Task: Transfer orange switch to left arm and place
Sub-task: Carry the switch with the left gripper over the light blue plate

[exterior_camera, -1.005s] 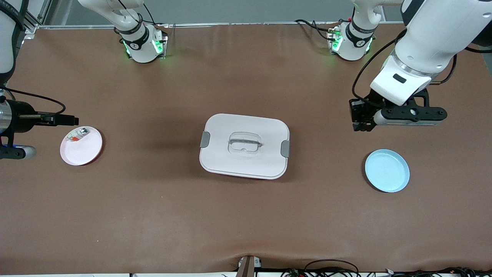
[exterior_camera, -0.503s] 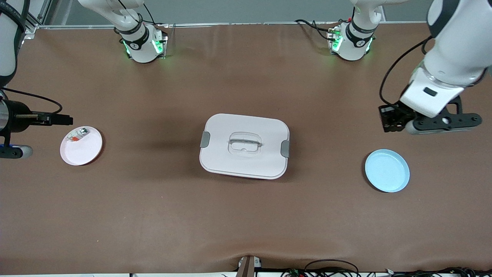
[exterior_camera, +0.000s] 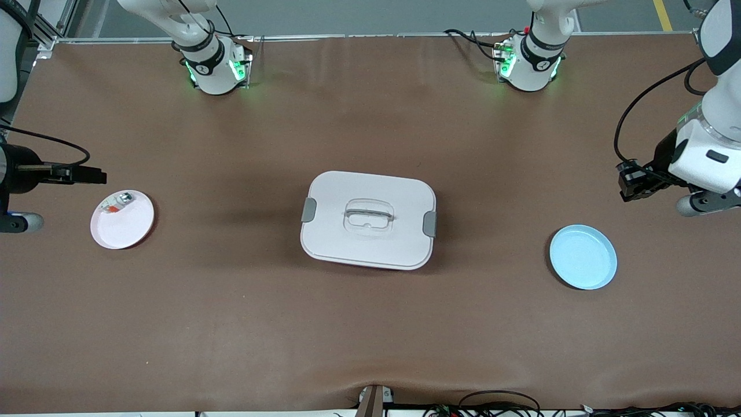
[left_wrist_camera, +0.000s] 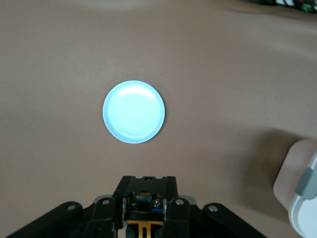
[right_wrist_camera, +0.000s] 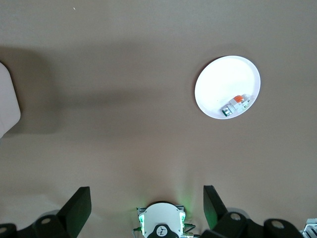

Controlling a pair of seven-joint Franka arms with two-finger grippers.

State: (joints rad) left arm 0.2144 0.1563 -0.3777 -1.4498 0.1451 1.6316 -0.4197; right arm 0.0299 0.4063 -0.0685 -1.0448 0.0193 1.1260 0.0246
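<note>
Black left gripper (left_wrist_camera: 143, 218) closed on the switch, half cut off; right gripper (right_wrist_camera: 143, 206) fingers apart.

White box (exterior_camera: 368, 220) with grey side clips mid-table, pink plate (exterior_camera: 130, 227) toward the right arm's end holding a small silver-and-orange piece (exterior_camera: 117, 203), empty blue plate (exterior_camera: 583, 257) toward the left arm's end, both arms raised at the table's ends.

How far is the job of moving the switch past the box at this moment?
Pickup and handover look done. Another piece lies on the pink plate at the right arm's end of the table, and the blue plate holds nothing. The box stands between them. The right gripper is open and the left gripper is closed on the switch; the right holds nothing. Only placing remains.
</note>
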